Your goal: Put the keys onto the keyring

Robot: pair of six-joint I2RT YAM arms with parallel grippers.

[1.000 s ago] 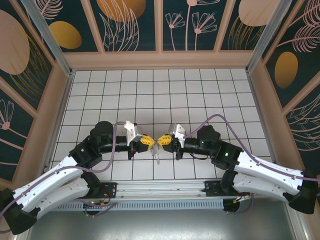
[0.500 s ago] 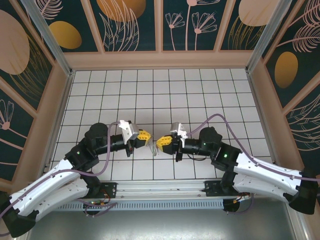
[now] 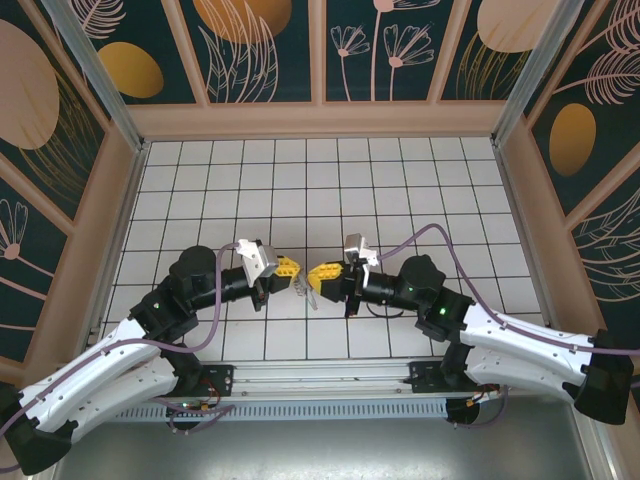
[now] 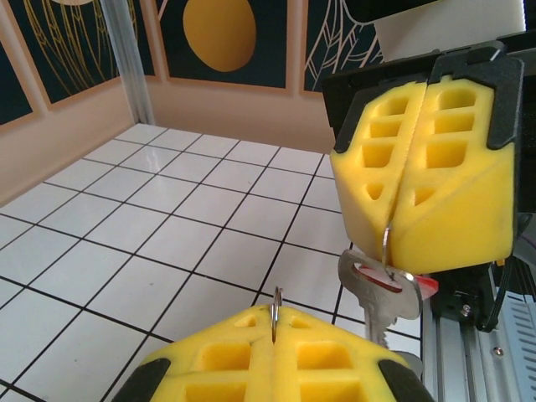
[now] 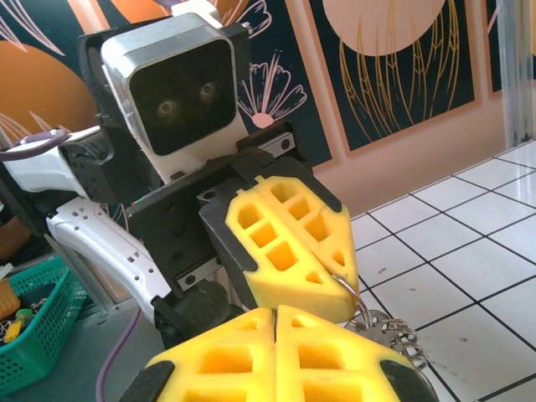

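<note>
My left gripper (image 3: 294, 270) and right gripper (image 3: 318, 276) face each other tip to tip, a small gap apart, above the near tiles. In the left wrist view the left gripper (image 4: 275, 325) is shut on the edge of the keyring (image 4: 275, 308), which stands up from the seam. Opposite, the right gripper (image 4: 390, 228) is shut on a thin wire loop, and the silvery key (image 4: 375, 295) with its red tag dangles from it. In the right wrist view the right gripper (image 5: 275, 313) is shut. The left gripper (image 5: 342, 278) pinches the keyring (image 5: 352, 291), with plain keys (image 5: 394, 331) hanging under it.
White tiled floor (image 3: 320, 190) stretches beyond the grippers to the patterned walls. A metal rail (image 4: 473, 352) runs along the near edge. Off the table behind the left arm stands a green basket (image 5: 33, 339) of small items.
The two grippers were touching tip to tip a second ago. They have pulled apart, the left drawing back leftward, and the right has since edged up and closer again.
</note>
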